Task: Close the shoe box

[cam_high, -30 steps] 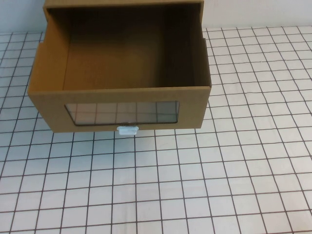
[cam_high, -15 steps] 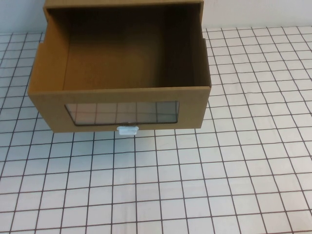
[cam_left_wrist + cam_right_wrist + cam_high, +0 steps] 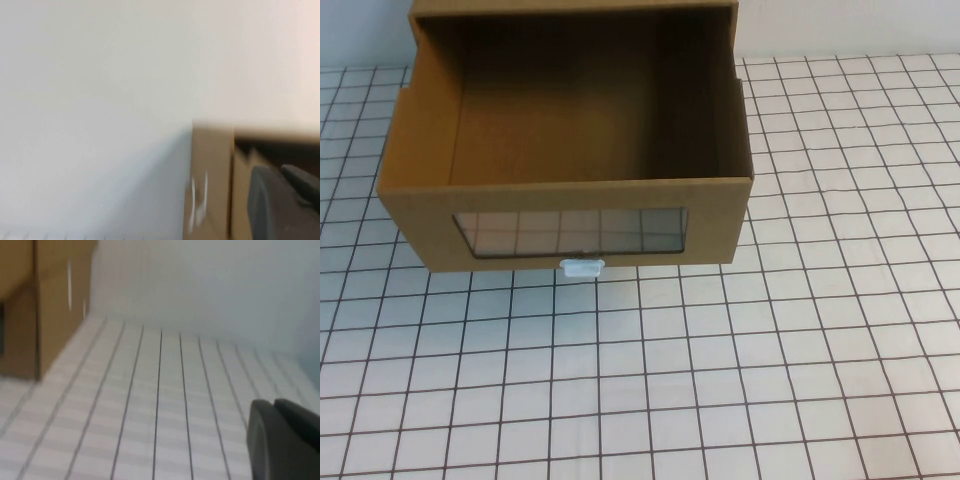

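Observation:
The shoe box (image 3: 420, 215) is brown cardboard and stands at the back left of the table. Its drawer is pulled out toward me and is empty inside. The front has a clear window (image 3: 570, 232) with a small white pull tab (image 3: 582, 266) just below it. The outer sleeve (image 3: 570, 8) shows at the far edge. Neither gripper shows in the high view. My left gripper (image 3: 280, 172) is near a corner of the box (image 3: 210, 175), fingers together and empty. My right gripper (image 3: 272, 405) hovers over the mat, apart from the box (image 3: 55, 305), fingers together and empty.
A white mat with a black grid (image 3: 720, 380) covers the table in front of and to the right of the box. A pale wall (image 3: 840, 25) stands behind the table.

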`<move>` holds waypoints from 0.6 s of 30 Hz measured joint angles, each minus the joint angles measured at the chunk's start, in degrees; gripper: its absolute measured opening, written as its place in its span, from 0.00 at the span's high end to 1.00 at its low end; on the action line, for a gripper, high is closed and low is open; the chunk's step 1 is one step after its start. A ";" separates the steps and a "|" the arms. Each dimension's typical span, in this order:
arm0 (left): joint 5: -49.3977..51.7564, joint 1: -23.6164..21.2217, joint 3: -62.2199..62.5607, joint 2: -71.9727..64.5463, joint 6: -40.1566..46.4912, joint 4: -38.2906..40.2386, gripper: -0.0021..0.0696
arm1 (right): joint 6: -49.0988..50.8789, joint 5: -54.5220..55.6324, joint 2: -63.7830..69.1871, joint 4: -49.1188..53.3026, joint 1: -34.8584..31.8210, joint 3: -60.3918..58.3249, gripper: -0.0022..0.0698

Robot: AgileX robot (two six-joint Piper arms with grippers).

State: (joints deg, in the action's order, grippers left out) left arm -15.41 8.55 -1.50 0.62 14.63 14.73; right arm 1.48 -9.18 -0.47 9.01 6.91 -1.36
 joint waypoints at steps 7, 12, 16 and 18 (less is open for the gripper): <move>-20.84 0.00 0.00 0.04 -8.08 0.64 0.98 | 0.00 35.92 0.00 0.10 0.00 -0.12 0.99; -29.79 0.00 0.00 0.04 -9.34 0.74 0.98 | 0.00 59.89 0.00 -0.82 0.00 -0.12 0.99; -37.26 0.00 1.15 0.27 -16.31 0.74 0.98 | 0.12 70.48 -0.36 -3.83 0.00 2.67 0.99; -37.40 0.00 4.26 0.27 -18.69 0.74 0.98 | 0.23 71.74 -0.42 -4.58 0.00 6.30 0.99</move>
State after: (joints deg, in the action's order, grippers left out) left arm -52.82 8.55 2.76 0.88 -4.06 15.47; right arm 1.71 62.56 -0.90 4.43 6.91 4.94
